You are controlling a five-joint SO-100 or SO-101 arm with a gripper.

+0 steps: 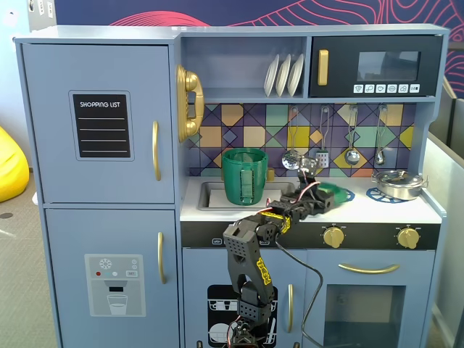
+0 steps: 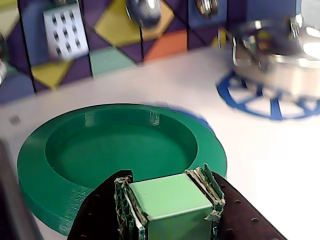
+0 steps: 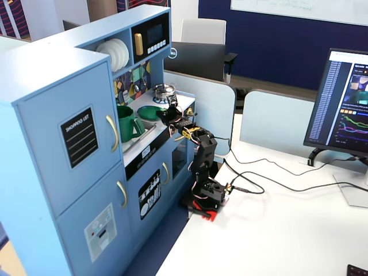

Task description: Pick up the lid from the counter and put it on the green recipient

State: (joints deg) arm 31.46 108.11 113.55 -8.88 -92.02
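Hand [image 2: 170, 200] grips the lid [image 2: 120, 155]; steel pan [image 2: 280, 65] sits beside.

lid [image 1: 335, 194] on counter [image 1: 362, 210] — right of green recipient [image 1: 244, 176], left of pan [image 1: 397, 183]

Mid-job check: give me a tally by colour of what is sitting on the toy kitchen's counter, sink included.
Green: 2, the pot in the sink and the lid.
Steel: 1, the pan.
Blue: 2, the burner rings, one under the lid and one under the pan.
Total: 5.
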